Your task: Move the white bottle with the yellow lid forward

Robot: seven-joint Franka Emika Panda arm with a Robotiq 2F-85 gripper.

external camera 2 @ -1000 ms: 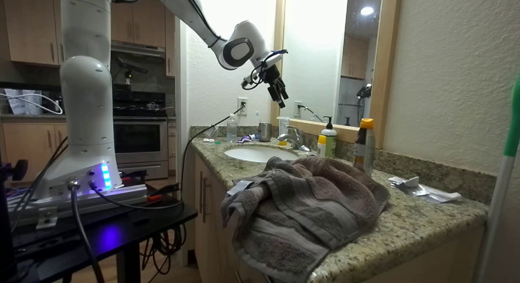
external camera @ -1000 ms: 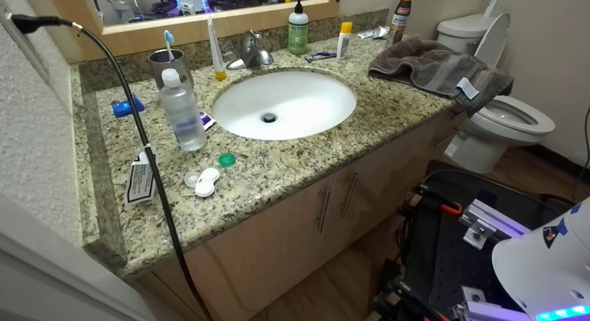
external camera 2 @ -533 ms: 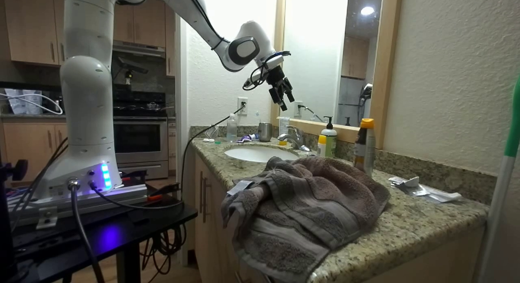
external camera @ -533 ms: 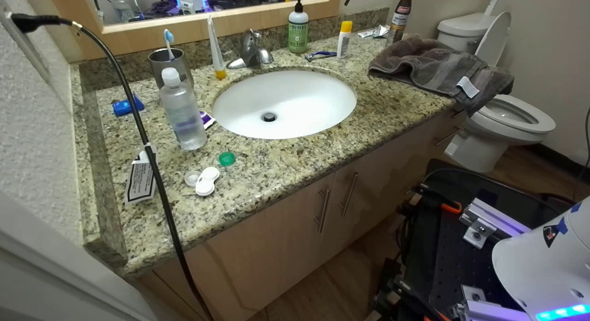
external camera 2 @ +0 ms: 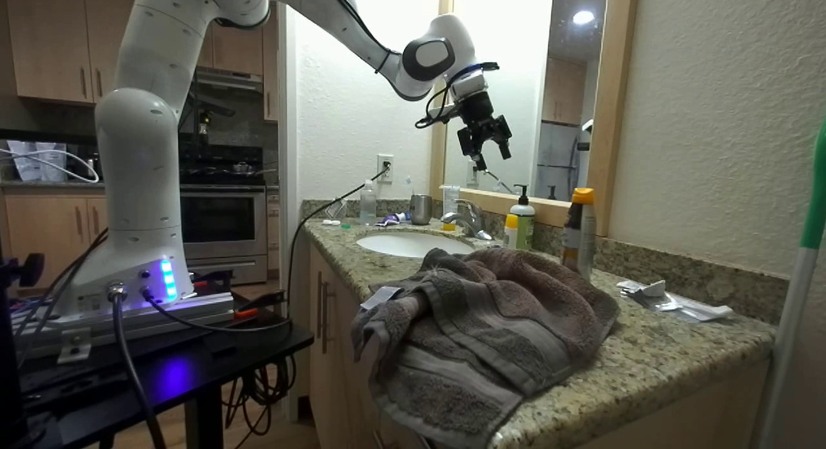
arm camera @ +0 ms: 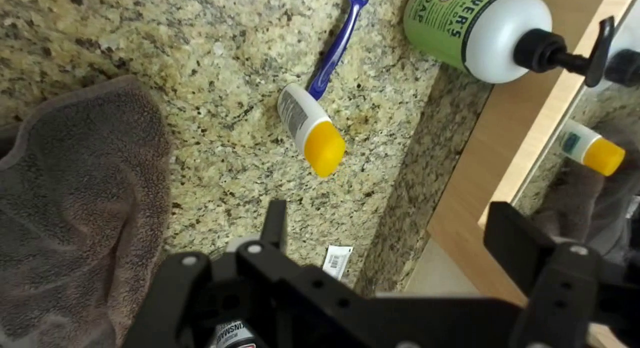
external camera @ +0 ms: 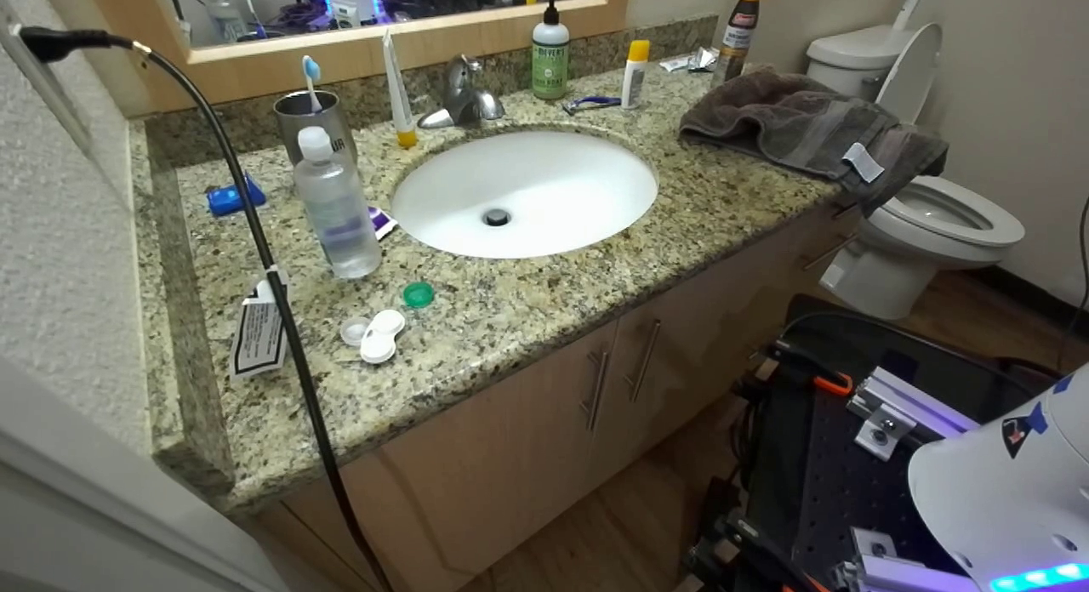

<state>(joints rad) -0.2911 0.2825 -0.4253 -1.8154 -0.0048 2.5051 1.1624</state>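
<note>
Black gripper (external camera 2: 492,157) up there, jaws spread wide, over the speckled granite countertop (external camera: 519,298)! The slim white bottle with the yellow lid (arm camera: 311,129) stands upright (a blue razor (arm camera: 334,53) lies right by its foot) between the rumpled, nubbly towel (arm camera: 90,208) and the rounded green Meyer's soap dispenser (arm camera: 475,35).

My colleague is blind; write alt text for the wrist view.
White bottle with yellow lid standing on a speckled counter, open gripper at the picture's bottom. A blue razor lies beside the bottle; soap bottle upper right, dark towel left.
</note>
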